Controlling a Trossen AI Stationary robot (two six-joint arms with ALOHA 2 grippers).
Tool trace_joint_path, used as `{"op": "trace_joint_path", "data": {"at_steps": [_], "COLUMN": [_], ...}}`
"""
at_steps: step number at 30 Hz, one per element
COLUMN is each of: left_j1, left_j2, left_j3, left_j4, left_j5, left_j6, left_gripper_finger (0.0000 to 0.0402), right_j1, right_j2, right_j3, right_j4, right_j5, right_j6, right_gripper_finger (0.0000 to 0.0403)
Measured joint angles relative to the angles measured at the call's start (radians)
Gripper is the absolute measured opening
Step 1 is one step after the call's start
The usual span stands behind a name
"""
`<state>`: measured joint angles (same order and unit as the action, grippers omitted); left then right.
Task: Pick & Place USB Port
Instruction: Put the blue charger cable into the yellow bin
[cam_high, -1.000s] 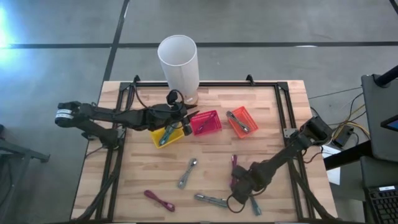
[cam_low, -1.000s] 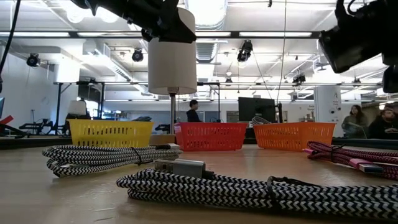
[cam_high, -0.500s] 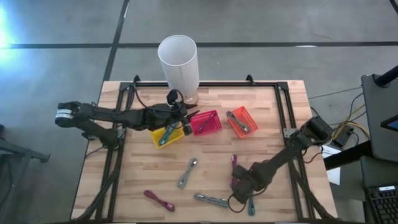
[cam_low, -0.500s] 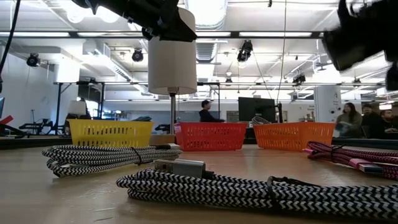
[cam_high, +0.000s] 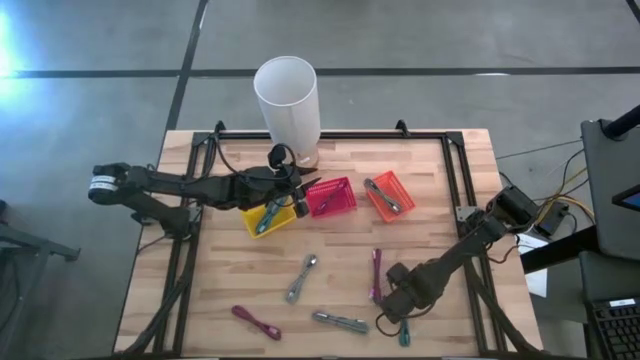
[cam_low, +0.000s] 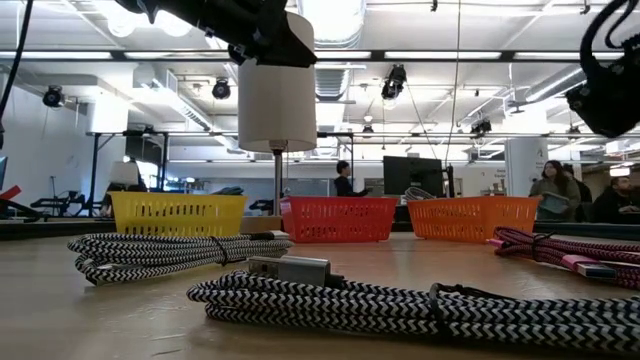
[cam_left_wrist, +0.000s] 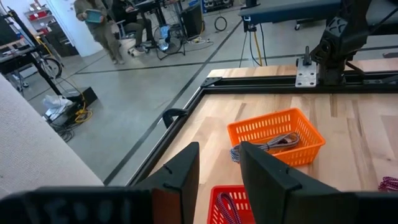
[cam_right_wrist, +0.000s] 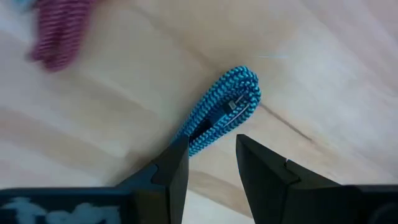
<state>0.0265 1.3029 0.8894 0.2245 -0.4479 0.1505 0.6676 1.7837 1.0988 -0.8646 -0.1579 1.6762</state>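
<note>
Shifting toward three o'clock, the right end effector (cam_high: 403, 312) now hovers part-open over the blue cable (cam_right_wrist: 219, 118), gripping nothing; three baskets (cam_high: 385, 196) already hold cables, several remain on the counter (cam_high: 340, 255), and the left end effector (cam_left_wrist: 219, 175) waits part-open, empty, over the yellow basket (cam_high: 268, 217).

Striped cables (cam_low: 400, 305) before three baskets (cam_low: 338, 218)

no readable text, labels, brands or numbers anywhere on table or room

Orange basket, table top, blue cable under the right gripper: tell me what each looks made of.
Orange basket: likely moulded plastic, judging by its slotted lattice walls and even colour.
Table top: pale wood, matte, with visible plank grain.
Blue cable: woven fabric sheath, shown by its herringbone braid; the small clip on it looks metallic, though that is uncertain.
</note>
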Motion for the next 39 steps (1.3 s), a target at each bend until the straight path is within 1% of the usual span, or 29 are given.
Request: {"op": "trace_joint_path", "data": {"at_steps": [6, 11, 16, 19, 22, 27, 29, 31, 36, 39], "left_j1": [0.000, 0.000, 0.000, 0.000, 0.000, 0.000, 0.000, 0.000, 0.000, 0.000], "left_j2": [0.000, 0.000, 0.000, 0.000, 0.000, 0.000, 0.000, 0.000, 0.000, 0.000], "left_j3": [0.000, 0.000, 0.000, 0.001, 0.002, 0.002, 0.002, 0.002, 0.002, 0.002], "left_j4": [0.000, 0.000, 0.000, -0.001, 0.000, -0.001, 0.000, 0.000, 0.000, 0.000], "left_j5": [0.007, 0.007, 0.007, 0.007, 0.007, 0.007, 0.007, 0.007, 0.006, 0.006], "left_j6": [0.000, 0.000, 0.000, 0.000, 0.000, 0.000, 0.000, 0.000, 0.000, -0.001], "left_gripper_finger": [0.0122, 0.0122, 0.0122, 0.0122, 0.0122, 0.0122, 0.0122, 0.0122, 0.0122, 0.0122], "right_j1": [0.002, 0.002, 0.002, 0.002, 0.003, 0.001, 0.002, 0.002, 0.002, 0.002], "right_j2": [-0.010, -0.010, -0.014, -0.018, -0.017, -0.017, -0.017, -0.018, -0.062, -0.122], "right_j3": [-0.042, -0.085, -0.115, -0.114, -0.099, -0.094, -0.094, -0.094, -0.089, -0.072], "right_j4": [0.043, 0.125, 0.162, 0.192, 0.212, 0.224, 0.224, 0.224, 0.212, 0.210], "right_j5": [-0.001, -0.002, -0.003, -0.001, 0.023, 0.031, 0.033, 0.039, 0.112, 0.219], "right_j6": [0.047, 0.057, 0.038, -0.068, -0.197, -0.206, -0.207, -0.205, -0.192, -0.240], "right_gripper_finger": [0.0128, 0.0127, 0.0125, 0.0108, 0.0077, 0.0025, 0.0018, 0.0019, 0.0024, 0.0024]}}
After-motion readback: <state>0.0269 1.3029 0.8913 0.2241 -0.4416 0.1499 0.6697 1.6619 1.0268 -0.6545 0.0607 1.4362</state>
